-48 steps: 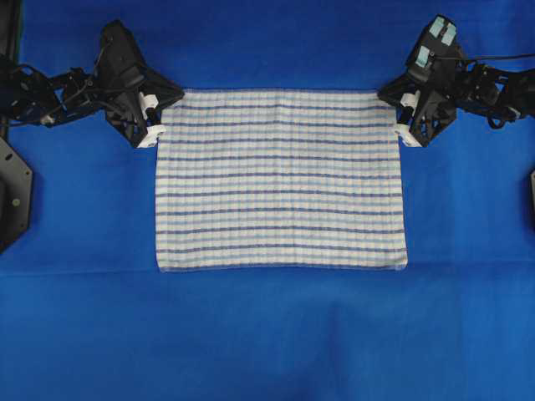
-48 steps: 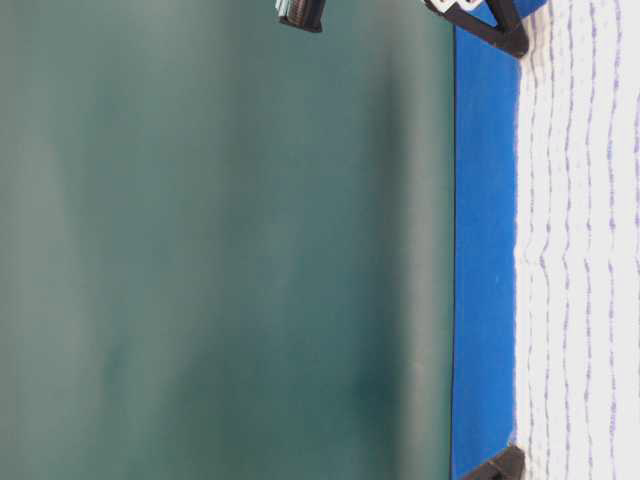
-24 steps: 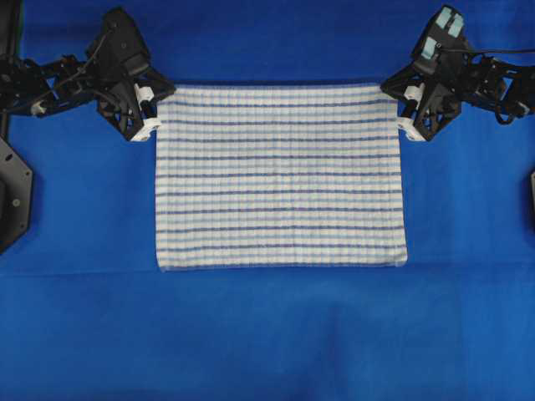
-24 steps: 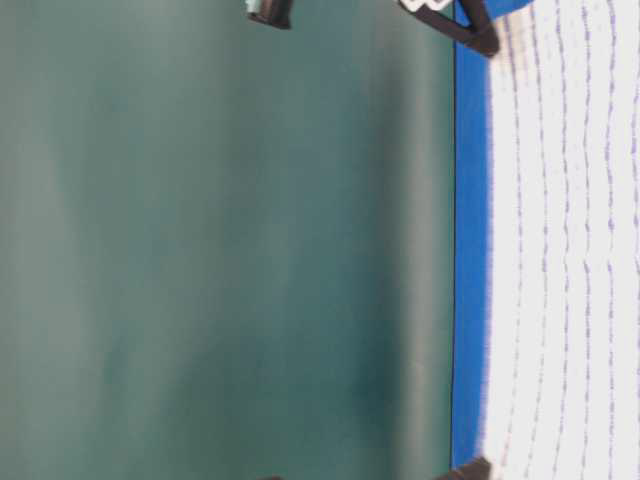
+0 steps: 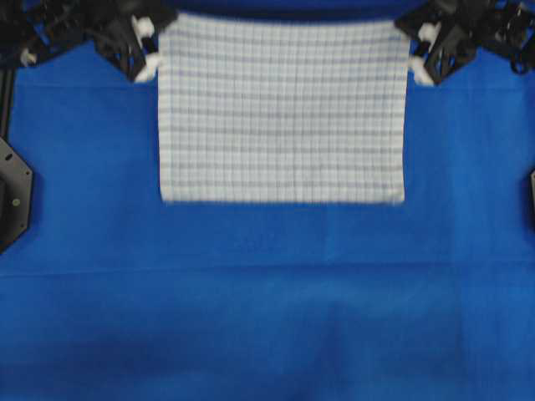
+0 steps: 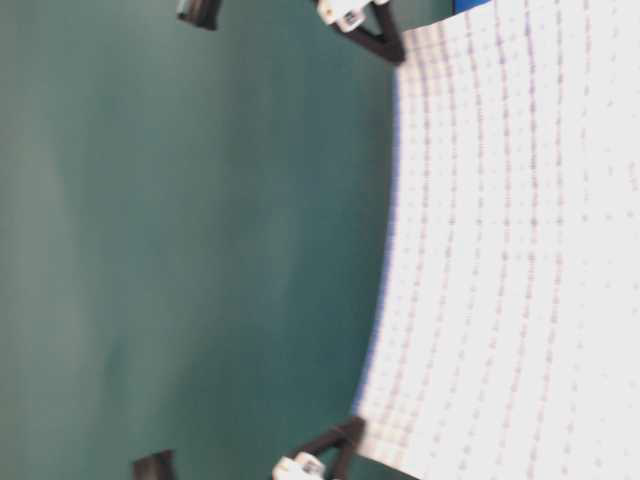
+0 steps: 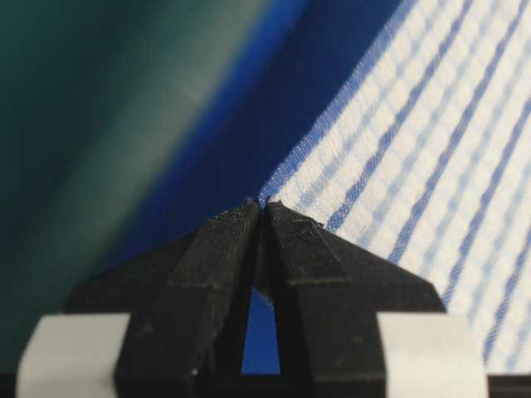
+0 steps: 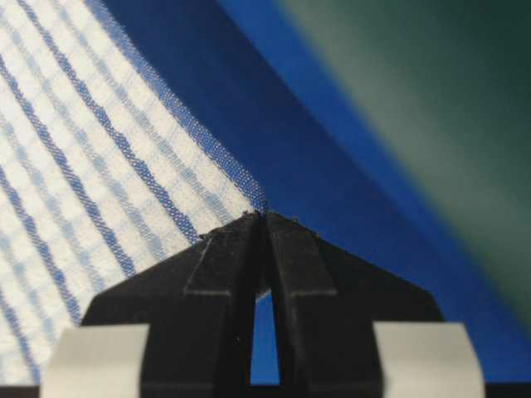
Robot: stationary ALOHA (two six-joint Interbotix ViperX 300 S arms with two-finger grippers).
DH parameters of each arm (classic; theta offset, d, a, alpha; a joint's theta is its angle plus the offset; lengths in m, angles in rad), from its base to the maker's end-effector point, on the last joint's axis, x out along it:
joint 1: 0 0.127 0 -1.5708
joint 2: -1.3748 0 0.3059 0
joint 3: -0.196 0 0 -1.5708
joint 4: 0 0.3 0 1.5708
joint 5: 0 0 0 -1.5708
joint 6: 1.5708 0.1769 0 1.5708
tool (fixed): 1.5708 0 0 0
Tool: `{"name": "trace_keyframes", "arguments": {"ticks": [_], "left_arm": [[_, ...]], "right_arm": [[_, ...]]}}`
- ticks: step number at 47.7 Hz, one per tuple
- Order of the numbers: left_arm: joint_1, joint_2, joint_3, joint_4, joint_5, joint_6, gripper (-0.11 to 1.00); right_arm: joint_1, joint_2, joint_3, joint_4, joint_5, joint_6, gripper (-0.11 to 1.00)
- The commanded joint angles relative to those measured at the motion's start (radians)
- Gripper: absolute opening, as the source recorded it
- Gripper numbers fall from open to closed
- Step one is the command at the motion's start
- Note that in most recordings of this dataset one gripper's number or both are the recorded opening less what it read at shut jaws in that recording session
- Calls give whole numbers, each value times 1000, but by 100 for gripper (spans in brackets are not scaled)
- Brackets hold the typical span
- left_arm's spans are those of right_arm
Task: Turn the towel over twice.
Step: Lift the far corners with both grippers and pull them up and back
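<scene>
**Towel lifted by two corners, hanging over the blue table**

Surroundings: a table covered with a smooth bright-blue cloth (image 5: 267, 317) spreads across the overhead view, faint creases running across its near half. A dull green wall (image 6: 180, 250) backs the scene in the table-level view. Dark pieces of fixed hardware (image 5: 12, 196) sit at the left edge of the table, well apart from the cloth. Nothing lies on the blue surface between the towel and the near edge.

Grippers: the black left gripper (image 5: 149, 52) and the black right gripper (image 5: 420, 60) sit at the far corners of the overhead view, one at each upper corner of the towel. From the left wrist camera, the left fingertips (image 7: 241, 224) are pressed together with the towel's corner pinched between them. The right wrist camera shows the same: tips meeting, corner of fabric caught at the point. The picture is motion-blurred.

Towel: the large rectangular white woven towel with thin dark-blue and light-blue stripes (image 5: 282, 109) is held taut between the two grippers. In the table-level view its top edge stands clear of the table and bows slightly between the two pinch points. The weave shows a faint grid; the hem looks thin and semi-sheer at the corner in the wrist views. Its lower edge is blurred in the overhead view; whether it touches the table I cannot tell.
</scene>
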Motion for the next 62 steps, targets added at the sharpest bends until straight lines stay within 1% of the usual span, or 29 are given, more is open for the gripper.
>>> {"name": "trace_keyframes", "arguments": {"ticks": [1,9,16,26,29,32,42,50,58,62], "left_arm": [[31,-28,-49,-2,-5,2,3],[64,-35,-92,-2,-5,2,3],[74,-40,-124,-2,-9,5,3],[77,-58,-175,-2,-2,14,3],[77,-74,-179,-2,5,37,3],[72,-92,-179,-2,12,58,3],[46,-158,-160,-2,49,60,3],[-6,-235,-118,-2,81,127,3],[-40,-319,-81,-2,114,150,3],[-57,-348,-61,-2,132,141,3]], "right_arm": [[-32,-26,-63,-3,31,-21,5],[-77,-41,-158,-3,98,-77,5],[-89,-63,-241,-3,160,-115,5],[-89,-104,-314,-3,218,-129,5],[-89,-124,-319,-3,227,-129,5],[-89,-150,-316,-3,238,-129,5],[-58,-247,-282,-2,285,-118,5],[-8,-341,-225,6,304,-112,5],[54,-442,-172,20,341,-110,5],[87,-483,-150,25,368,-103,5]]}}
